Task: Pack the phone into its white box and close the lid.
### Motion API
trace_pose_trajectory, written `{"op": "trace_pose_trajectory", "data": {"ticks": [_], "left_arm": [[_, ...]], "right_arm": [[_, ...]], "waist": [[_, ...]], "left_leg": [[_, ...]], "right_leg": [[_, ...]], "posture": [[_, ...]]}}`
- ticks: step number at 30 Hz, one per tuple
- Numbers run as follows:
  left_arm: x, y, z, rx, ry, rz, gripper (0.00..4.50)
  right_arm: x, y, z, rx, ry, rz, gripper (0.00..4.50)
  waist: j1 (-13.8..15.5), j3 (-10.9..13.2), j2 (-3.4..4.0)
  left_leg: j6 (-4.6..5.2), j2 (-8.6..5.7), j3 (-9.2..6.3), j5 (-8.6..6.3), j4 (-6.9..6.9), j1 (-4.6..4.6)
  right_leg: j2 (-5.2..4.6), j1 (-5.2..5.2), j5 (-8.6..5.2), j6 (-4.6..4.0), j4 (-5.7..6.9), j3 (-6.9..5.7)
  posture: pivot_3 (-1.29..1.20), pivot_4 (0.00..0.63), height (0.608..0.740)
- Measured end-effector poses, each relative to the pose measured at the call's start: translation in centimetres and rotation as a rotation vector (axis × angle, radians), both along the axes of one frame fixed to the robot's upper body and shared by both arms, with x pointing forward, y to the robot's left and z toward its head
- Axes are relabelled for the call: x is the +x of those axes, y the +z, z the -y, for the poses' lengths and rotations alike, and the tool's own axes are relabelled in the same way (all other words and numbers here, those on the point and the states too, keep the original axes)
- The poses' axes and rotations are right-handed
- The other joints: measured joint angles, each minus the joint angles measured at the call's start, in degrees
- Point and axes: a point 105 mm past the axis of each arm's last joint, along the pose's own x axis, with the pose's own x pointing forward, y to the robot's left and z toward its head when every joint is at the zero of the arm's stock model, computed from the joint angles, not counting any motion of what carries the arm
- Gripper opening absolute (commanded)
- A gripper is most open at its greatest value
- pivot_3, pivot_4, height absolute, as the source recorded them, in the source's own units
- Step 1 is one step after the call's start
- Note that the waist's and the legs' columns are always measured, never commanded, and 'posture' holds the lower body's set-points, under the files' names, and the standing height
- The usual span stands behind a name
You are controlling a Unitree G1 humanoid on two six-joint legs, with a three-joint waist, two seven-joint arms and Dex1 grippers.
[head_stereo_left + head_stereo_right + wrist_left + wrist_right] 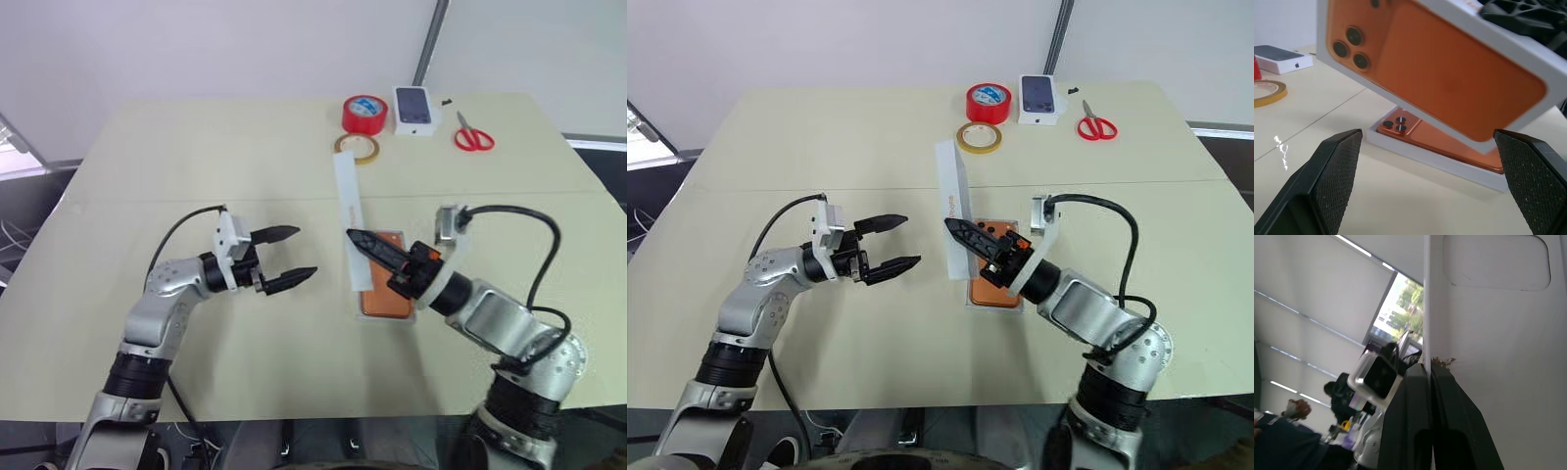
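The phone [389, 286] is seen lying camera side up inside the white box [1449, 164], which rests flat on the beige table [196, 176], right of centre and well back from the front edge. In the left wrist view the three lenses of the phone are visible at the end of the tray farther from that camera.

The lid [348, 211] is held on edge above the left side of the box, standing roughly upright, with its long axis running away from the robot. Its outer face, printed with an orange phone picture, is turned toward the left gripper [284, 258]. The right gripper [377, 251] is seen pinched shut on the near end of the lid wall; in the right wrist view its two black fingers [1415, 431] are pressed together with the thin white edge caught between them.

The left gripper is held level above the table, left of the lid and apart from it, fingers spread wide with nothing between them, pointing toward the lid.

At the far side of the table are noted: a red tape roll [363, 113], a tan tape roll [357, 148], a small white box bearing a dark phone picture [414, 110], and red-handled scissors [472, 134].
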Motion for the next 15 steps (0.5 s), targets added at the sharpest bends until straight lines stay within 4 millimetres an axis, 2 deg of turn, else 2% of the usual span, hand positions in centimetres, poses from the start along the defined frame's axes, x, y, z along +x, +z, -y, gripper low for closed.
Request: {"op": "trace_pose_trajectory", "data": {"ticks": [2, 5, 7, 9, 15], "left_arm": [[-0.2, 0.1, 0.1, -0.003, -0.001, 0.003, 4.50], [-0.5, 0.0, 0.3, -0.004, -0.005, 0.002, 4.50], [-0.6, -0.3, 0.3, 0.000, -0.009, -0.014, 4.00], [-0.9, -0.8, 0.3, 0.004, -0.012, -0.031, 3.32], [-1.3, -1.6, 0.6, -0.009, -0.005, -0.045, 0.25]], "right_arm": [[-1.1, -1.5, -0.3, -0.035, 0.043, -0.077, 0.07], [-1.7, -2.3, -0.3, -0.036, 0.068, -0.133, 0.07], [-1.8, -2.4, -0.4, -0.036, 0.073, -0.148, 0.00], [-1.4, -2.4, -0.5, -0.019, 0.068, -0.162, 0.00], [0.2, -2.3, -0.8, 0.043, 0.016, -0.201, 0.00]], "waist": [[0.07, 0.00, -0.01], [0.04, 0.00, -0.01], [-0.03, 0.00, -0.01], [-0.01, 0.01, -0.02], [0.32, 0.01, -0.02]], "left_leg": [[0.01, 0.00, 0.00, 0.00, 0.02, -0.03], [0.02, 0.01, 0.00, 0.00, 0.09, -0.06], [0.02, 0.02, 0.00, 0.00, 0.09, -0.05], [0.02, 0.03, 0.00, 0.00, 0.09, -0.05], [0.05, 0.03, -0.01, -0.02, 0.15, -0.12]], "right_leg": [[0.00, 0.00, 0.00, 0.00, -0.03, 0.00], [0.01, 0.01, 0.00, 0.00, -0.02, 0.00], [0.02, 0.01, 0.00, 0.01, -0.02, 0.00], [0.04, 0.01, 0.00, 0.01, -0.02, 0.00], [0.03, 0.00, 0.00, 0.01, -0.06, 0.00]], "posture": [[0.00, 0.150, 0.740], [0.00, 0.150, 0.740], [0.00, 0.150, 0.740], [0.00, 0.150, 0.740], [0.00, 0.150, 0.740]]}}
